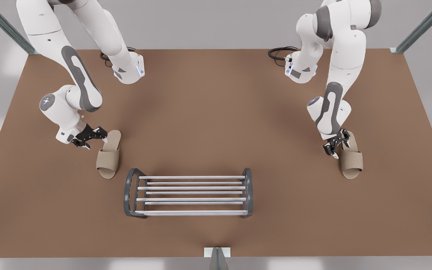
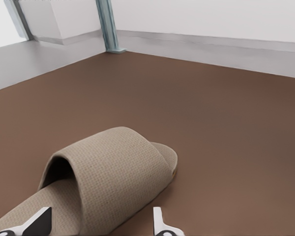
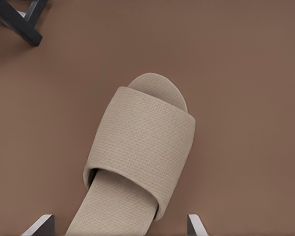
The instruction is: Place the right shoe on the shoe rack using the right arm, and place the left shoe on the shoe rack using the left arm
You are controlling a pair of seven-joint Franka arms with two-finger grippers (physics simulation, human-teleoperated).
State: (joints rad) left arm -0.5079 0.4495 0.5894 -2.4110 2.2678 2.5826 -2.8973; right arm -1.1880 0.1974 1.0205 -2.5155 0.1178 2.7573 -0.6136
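Grippers (image 1: 90, 137) (image 1: 336, 146) both stand open, empty, astride my slippers' heels: left shoe (image 1: 110, 153) and right shoe (image 1: 350, 156) lie flat either side of the rack (image 1: 188, 193), ready for clamping.

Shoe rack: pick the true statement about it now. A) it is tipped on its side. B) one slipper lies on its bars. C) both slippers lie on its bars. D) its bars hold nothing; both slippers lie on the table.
D: the shoe rack stands upright with bare bars, while the left shoe and the right shoe lie on the table on either side of it.
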